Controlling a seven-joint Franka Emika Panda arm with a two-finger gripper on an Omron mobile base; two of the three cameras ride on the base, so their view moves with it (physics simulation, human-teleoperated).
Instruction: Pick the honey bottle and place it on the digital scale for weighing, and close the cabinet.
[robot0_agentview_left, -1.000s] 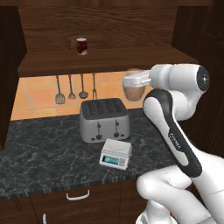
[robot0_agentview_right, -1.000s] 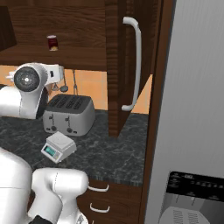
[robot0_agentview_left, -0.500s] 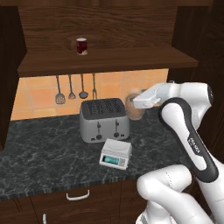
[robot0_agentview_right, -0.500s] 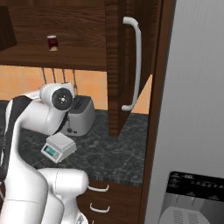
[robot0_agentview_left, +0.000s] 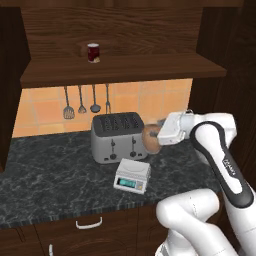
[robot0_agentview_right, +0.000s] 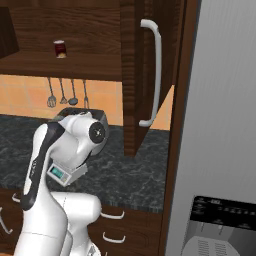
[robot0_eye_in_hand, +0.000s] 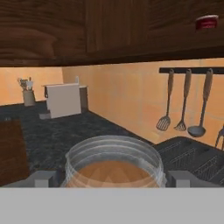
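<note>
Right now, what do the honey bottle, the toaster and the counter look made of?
Honey bottle: likely clear glass or plastic; a see-through ribbed rim shows above amber contents. Toaster: brushed metal look, silver-grey sheen. Counter: polished dark stone look, black with pale marble veins.

Light falls evenly and softly over the scene, with no glare. The orange tiled wall (robot0_agentview_left: 150, 102) glows brightest, while the cabinet (robot0_agentview_left: 125, 30) wood stays dim and its shelf casts a faint shadow beneath. The dark worktop (robot0_agentview_left: 50, 170) shows no sheen. Edges look crisp and undistorted, and textures are slightly coarse.
</note>
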